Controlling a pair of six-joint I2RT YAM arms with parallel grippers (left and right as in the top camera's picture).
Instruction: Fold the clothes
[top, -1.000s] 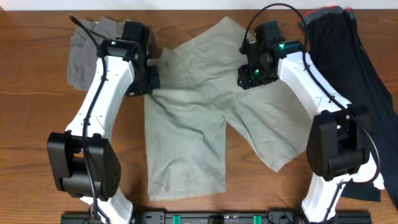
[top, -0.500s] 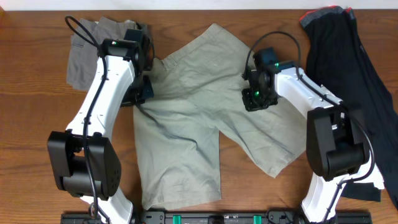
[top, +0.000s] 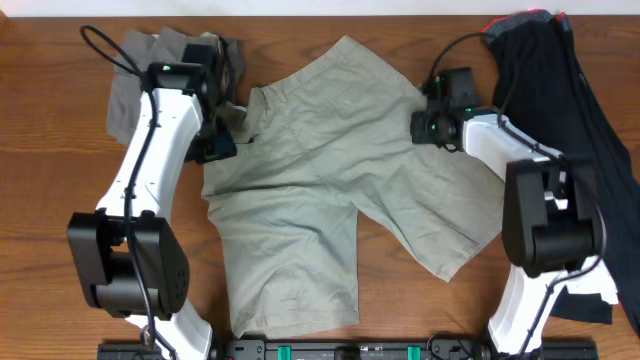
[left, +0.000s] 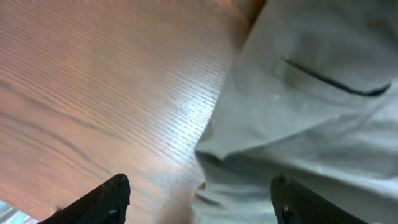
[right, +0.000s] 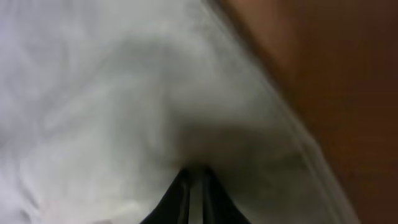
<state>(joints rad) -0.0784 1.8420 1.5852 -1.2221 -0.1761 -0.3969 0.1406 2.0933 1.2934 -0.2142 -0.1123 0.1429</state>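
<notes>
- Grey cloth first: the grey shorts (top: 130, 85) lie crumpled at the far left corner of the wood-grain desk (top: 60, 200). The left arm crosses over their right edge.
- Left hand (top: 222, 145) sits at the left side edge of the khaki shorts (top: 320, 190), just right of the grey pair.
- Left wrist view: left hand (left: 202, 190) has its fingers (left: 112, 196) spread wide apart, nothing clamped. The folded hem of the khaki shorts (left: 298, 124) lies in the gap between them, on bare desk (left: 93, 74). A dark pocket slit (left: 336, 84) shows further up the cloth.
- Khaki shorts are spread mid-desk, mostly flat with soft creases. Both legs point toward the arm bases, the left one reaching close to the near edge.
- Right hand (top: 425, 128) is down on the far right edge of the khaki shorts.
- Right wrist view: right hand (right: 193, 186) has its fingers together, pinching a pucker of the khaki shorts (right: 124, 112). Dark desk (right: 311, 62) shows beside the hem.
- Black garment (top: 560, 90) runs lengthwise down the far right of the desk, red trim at its far end, partly under the right arm, apart from the khaki pair.
</notes>
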